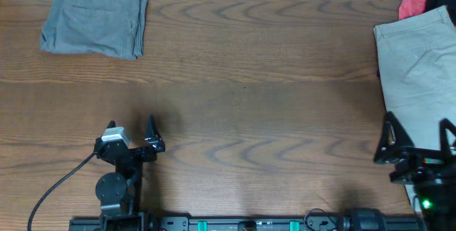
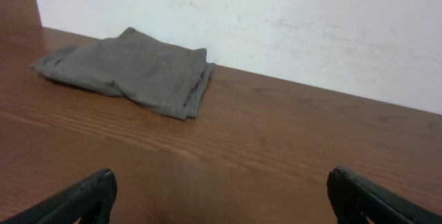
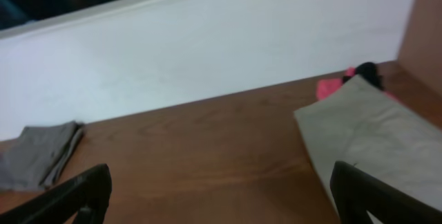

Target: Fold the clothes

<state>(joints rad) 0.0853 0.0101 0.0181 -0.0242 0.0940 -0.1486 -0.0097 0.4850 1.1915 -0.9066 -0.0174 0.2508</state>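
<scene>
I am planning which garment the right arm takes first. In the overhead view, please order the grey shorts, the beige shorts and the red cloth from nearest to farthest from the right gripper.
From the right gripper:
1. Beige shorts, right edge of the table, directly at the gripper.
2. Red cloth, far right corner, beyond the beige shorts.
3. Grey shorts, far left corner.

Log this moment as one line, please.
grey shorts folded, far left; beige shorts spread flat, right; left gripper open; right gripper open

Beige shorts [image 1: 417, 74] are cut off by the right edge in the overhead view; a pink item [image 1: 412, 6] behind them is partly hidden, blurred, and cannot be identified.
</scene>
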